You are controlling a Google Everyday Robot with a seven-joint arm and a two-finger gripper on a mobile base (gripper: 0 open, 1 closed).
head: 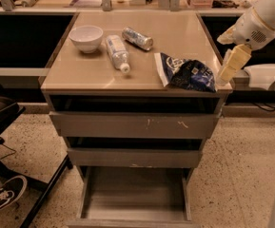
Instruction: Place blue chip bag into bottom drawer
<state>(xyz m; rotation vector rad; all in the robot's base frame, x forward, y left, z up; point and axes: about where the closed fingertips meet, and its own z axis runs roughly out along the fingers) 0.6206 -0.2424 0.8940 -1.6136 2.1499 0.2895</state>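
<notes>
The claw (pixel 231 66) is held at the tabletop's (pixel 80 72) right edge, just beside the blue chip bag (pixel 187 72); it is open.

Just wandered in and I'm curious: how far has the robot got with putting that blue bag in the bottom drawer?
Done: the lowest grey-brown wooden drawer is pulled out. In hand: the cream gripper is at the cabinet top's right edge, beside the crumpled dark-blue foil chip bag lying there. Left: grasping the bag, lowering it in.
</notes>
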